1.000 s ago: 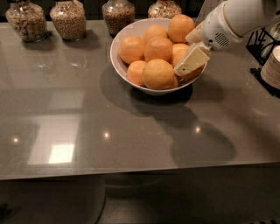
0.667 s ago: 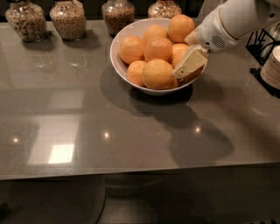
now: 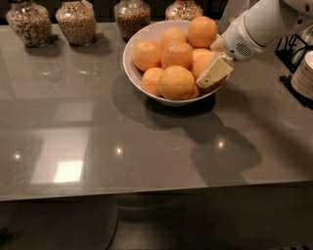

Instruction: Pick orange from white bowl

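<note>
The white bowl (image 3: 137, 46) stands at the back middle of the grey table and holds several oranges. A large yellow-orange orange (image 3: 176, 82) lies at the front of the pile, and another large one (image 3: 177, 53) sits behind it. No stem nub shows on either. My gripper (image 3: 214, 72) reaches in from the upper right on the white arm (image 3: 259, 24). It is down inside the bowl's right side, against an orange (image 3: 201, 62) just right of the front one.
Glass jars of grains stand along the back edge (image 3: 29, 22) (image 3: 76, 20) (image 3: 131, 15) (image 3: 183, 9). A stack of white plates (image 3: 304, 73) and a black wire rack (image 3: 288, 46) are at the right edge. The table's front edge (image 3: 146, 193) runs across below.
My gripper has sunk slightly lower into the bowl's right side. The oranges and the bowl have not moved.
</note>
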Robot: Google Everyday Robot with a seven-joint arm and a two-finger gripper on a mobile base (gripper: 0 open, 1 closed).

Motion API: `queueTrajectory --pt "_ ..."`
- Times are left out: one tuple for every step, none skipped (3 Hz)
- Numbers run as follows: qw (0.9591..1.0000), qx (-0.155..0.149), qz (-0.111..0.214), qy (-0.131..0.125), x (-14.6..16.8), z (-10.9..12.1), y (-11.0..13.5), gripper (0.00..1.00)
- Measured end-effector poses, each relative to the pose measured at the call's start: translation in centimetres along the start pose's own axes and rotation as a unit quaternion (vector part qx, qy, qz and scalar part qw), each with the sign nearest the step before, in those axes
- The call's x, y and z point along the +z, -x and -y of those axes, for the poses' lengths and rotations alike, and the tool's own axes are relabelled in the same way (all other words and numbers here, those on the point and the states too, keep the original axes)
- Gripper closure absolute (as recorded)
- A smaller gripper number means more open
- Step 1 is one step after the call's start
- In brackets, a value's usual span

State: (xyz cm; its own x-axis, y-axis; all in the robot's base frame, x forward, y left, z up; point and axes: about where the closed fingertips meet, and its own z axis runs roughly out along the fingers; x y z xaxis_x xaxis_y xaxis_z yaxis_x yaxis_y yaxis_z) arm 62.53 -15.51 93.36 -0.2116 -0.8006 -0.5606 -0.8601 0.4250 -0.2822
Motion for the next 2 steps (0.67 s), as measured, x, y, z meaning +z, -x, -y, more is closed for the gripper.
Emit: queueTrajectory --pt "0.9999 -0.006 -0.011 -0.002 0.66 0.47 -0.91 0.27" --pt "0.9995 -0.017 -0.025 0.006 1.48 -0.06 -1.69 0.37"
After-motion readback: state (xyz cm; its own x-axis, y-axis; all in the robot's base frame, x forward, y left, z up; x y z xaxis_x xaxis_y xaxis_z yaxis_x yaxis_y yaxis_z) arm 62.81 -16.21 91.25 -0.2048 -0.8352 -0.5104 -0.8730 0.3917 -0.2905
